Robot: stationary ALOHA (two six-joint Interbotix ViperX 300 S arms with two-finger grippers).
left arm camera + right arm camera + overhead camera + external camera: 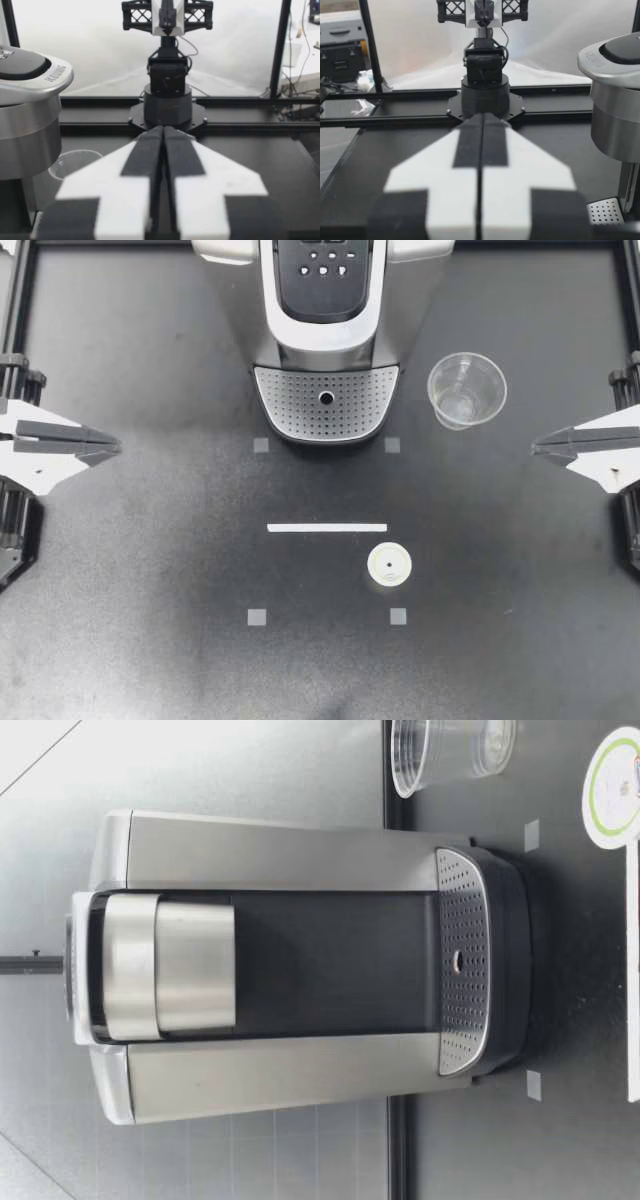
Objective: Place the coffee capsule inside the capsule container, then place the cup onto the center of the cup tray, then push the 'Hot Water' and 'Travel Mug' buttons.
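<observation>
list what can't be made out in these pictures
Button labels on the control panel: top view, too small, panel cut by the edge.
Capsule container: hidden inside the coffee machine's closed head, every view.
Coffee capsule: low view, cut by the edge.
Clear plastic cup: low view, likewise cut.

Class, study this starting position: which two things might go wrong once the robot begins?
1. The coffee capsule sits low on the table; my shut right gripper must open wide, or it may just shove it.
2. The cup is thin, clear and close beside the coffee machine; a squeeze may crush or tip it.
</observation>
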